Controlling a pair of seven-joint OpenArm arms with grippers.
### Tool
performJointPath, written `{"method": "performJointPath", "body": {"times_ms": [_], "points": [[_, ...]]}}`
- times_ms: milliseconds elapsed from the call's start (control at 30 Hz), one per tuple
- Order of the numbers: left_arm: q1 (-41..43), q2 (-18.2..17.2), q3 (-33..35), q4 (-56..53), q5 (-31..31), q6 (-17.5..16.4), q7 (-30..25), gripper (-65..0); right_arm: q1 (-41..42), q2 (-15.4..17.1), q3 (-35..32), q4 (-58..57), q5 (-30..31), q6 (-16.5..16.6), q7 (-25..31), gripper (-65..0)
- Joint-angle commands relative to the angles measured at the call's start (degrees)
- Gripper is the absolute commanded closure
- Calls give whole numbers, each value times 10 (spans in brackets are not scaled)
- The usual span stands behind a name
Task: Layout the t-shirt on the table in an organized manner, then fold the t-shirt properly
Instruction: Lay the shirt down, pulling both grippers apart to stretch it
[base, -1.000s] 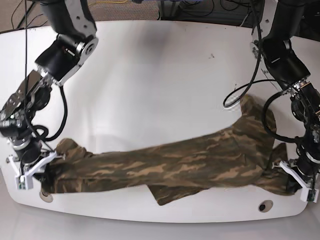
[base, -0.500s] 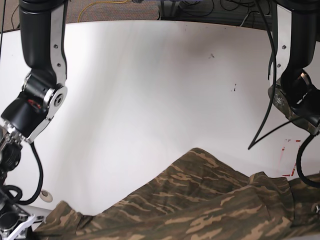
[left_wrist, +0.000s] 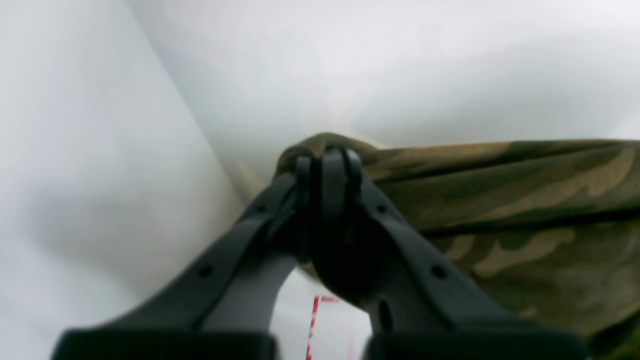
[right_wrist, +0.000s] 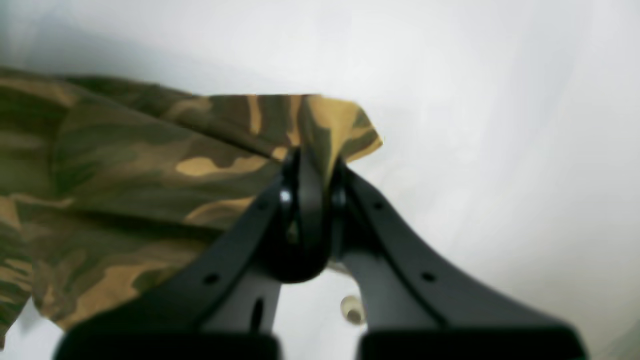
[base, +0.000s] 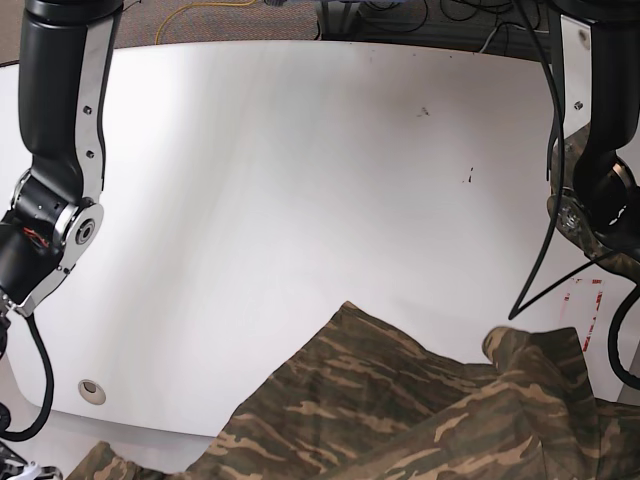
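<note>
The camouflage t-shirt (base: 420, 410) hangs stretched between my two grippers, raised over the near part of the white table (base: 300, 150) and filling the bottom of the base view. In the left wrist view my left gripper (left_wrist: 326, 156) is shut on a bunched edge of the t-shirt (left_wrist: 500, 200), which runs off to the right. My right gripper (right_wrist: 311, 156) is shut on a corner of the t-shirt (right_wrist: 150, 165), and the cloth trails off to the left. Both grippers lie below the edge of the base view.
A round grommet hole (base: 92, 391) sits near the table's front left edge, and shows under the right gripper as a grommet hole (right_wrist: 352, 310). A red-and-white tape mark (base: 590, 300) lies at the right. Small dark specks (base: 467, 178) dot the far right. Cables hang beside the right-hand arm (base: 600, 190).
Both arms have risen, carrying the t-shirt up off the table's front edge and toward the camera. The grippers have passed out of the base view.
</note>
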Motion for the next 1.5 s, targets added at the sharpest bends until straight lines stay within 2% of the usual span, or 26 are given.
{"method": "performJointPath", "body": {"times_ms": [0, 267, 600, 800, 1000, 1133, 1267, 1467], "points": [[25, -10, -6, 11, 21, 5, -4, 0, -32, 12, 26, 12, -16, -10, -2, 0], [163, -7, -38, 75, 12, 3, -4, 0, -203, -5, 104, 61, -14, -10, 1, 0], [388, 1, -86, 119, -89, 4, -4, 0, -420, -52, 201, 76, 41, -10, 5, 0], [506, 1, -117, 118, -114, 4, -7, 0, -536, -77, 213, 75, 56, -10, 61, 0], [591, 1, -131, 115, -130, 3, -13, 0, -612, -96, 213, 74, 57, -10, 100, 0], [642, 0, -141, 103, -145, 3, -43, 0, -644, -104, 213, 74, 57, -10, 109, 0], [676, -3, -141, 93, -153, 3, -73, 0, -666, -107, 213, 74, 57, -10, 109, 0], [701, -3, -141, 93, -152, 3, -77, 0, -689, -107, 213, 75, 57, -10, 109, -3]]}}
